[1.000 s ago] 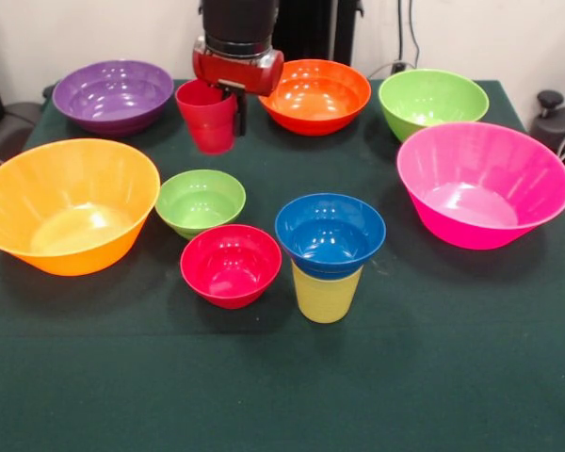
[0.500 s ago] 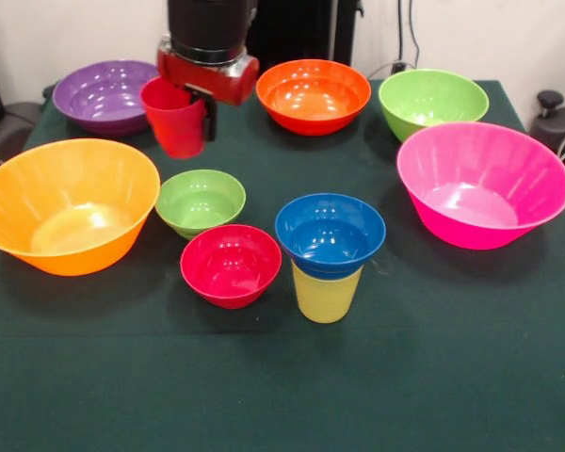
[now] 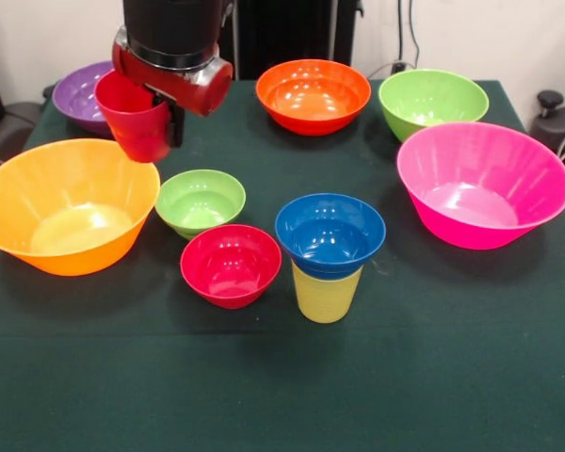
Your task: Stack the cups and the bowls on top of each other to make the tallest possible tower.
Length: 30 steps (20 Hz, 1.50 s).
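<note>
Pinched at its rim by the end effector (image 3: 169,113), the red cup (image 3: 134,120) has been lifted and swung sideways from between the purple bowl (image 3: 80,89) and orange bowl (image 3: 313,94), now hanging above the table (image 3: 433,377), moving away from the blue bowl (image 3: 330,233) capping the yellow cup (image 3: 326,295).
</note>
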Motion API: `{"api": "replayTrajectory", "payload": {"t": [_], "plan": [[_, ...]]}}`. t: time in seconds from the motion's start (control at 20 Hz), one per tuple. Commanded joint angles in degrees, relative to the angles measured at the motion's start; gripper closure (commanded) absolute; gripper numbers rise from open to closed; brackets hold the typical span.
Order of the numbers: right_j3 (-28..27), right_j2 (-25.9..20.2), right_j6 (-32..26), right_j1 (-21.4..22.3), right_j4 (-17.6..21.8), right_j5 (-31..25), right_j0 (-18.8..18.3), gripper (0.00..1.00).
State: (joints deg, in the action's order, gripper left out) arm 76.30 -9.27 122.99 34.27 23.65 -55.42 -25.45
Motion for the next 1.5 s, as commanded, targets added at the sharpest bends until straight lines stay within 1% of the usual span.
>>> {"api": "replayTrajectory", "payload": {"t": [0.05, 0.25, 0.4, 0.55, 0.7, 0.85, 0.9, 1.0, 1.2, 1.35, 1.5], "plan": [[-18.0, -4.3, 0.3, -7.1, -1.9, -15.4, 5.5, 1.0], [-25.5, -4.8, 2.0, -10.3, -2.5, -19.4, 8.0, 1.0], [-32.1, -4.9, 2.8, -13.3, -2.6, -23.5, 9.7, 1.0], [-37.1, -4.4, 3.8, -15.9, -3.3, -26.3, 10.7, 1.0], [-42.5, -4.5, 5.2, -18.8, -4.4, -29.7, 11.0, 1.0], [-45.5, -3.6, 7.2, -20.9, -4.8, -29.9, 11.5, 1.0], [-48.4, -3.8, 8.3, -22.6, -4.8, -30.9, 11.9, 1.0], [-51.8, -4.0, 10.1, -24.9, -4.9, -31.7, 12.5, 1.0], [-54.1, -3.7, 12.3, -27.1, -5.4, -30.2, 13.2, 1.0], [-52.5, -2.8, 13.0, -26.4, -6.7, -29.0, 13.3, 1.0], [-49.0, -1.3, 14.3, -24.4, -8.3, -27.5, 13.7, 1.0]]}}
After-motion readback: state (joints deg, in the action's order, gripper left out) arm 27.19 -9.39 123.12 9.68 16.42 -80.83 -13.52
